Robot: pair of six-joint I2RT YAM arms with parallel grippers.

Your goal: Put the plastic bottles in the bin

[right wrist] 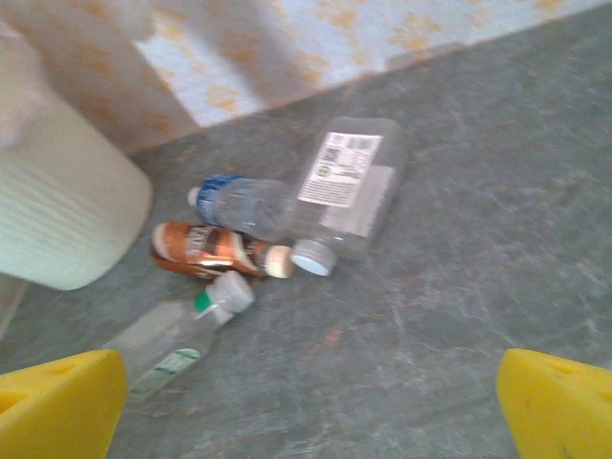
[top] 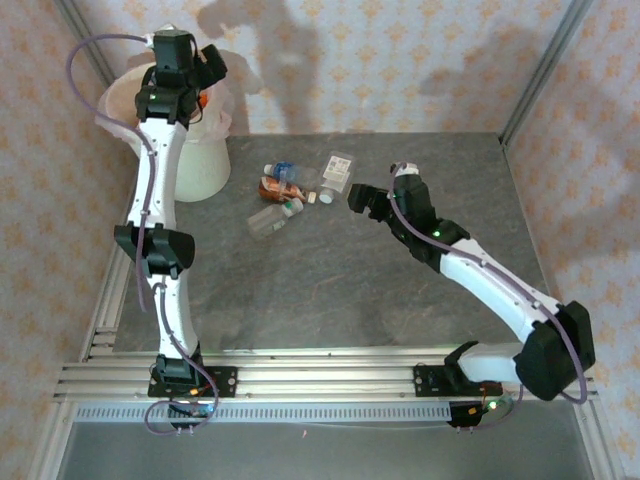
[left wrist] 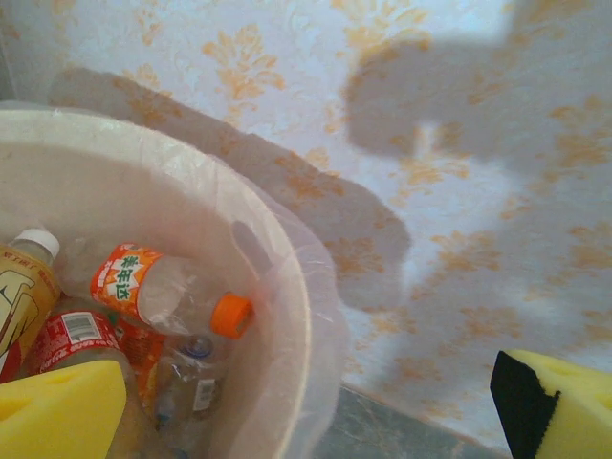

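Bottles (right wrist: 239, 206) lie just ahead-left of your right gripper (right wrist: 311, 402), the nearer one | jaws spread, empty | white-label bottle (right wrist: 349, 182) points cap-first back toward you | left gripper (top: 205, 68) spread, empty, over bin (top: 200, 165), more sitting inside

Bin (top: 205, 165) half hidden behind the left arm (top: 150, 195); loose bottles (right wrist: 349, 182) blurred, their labels unreadable.

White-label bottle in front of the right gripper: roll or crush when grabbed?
The white-label bottle looks clear and empty, so probably light and apt to skid if nudged. Its body looks flat-sided, so likely less prone to rolling than the round blue-label bottle beside it. Thin walls may buckle when squeezed.
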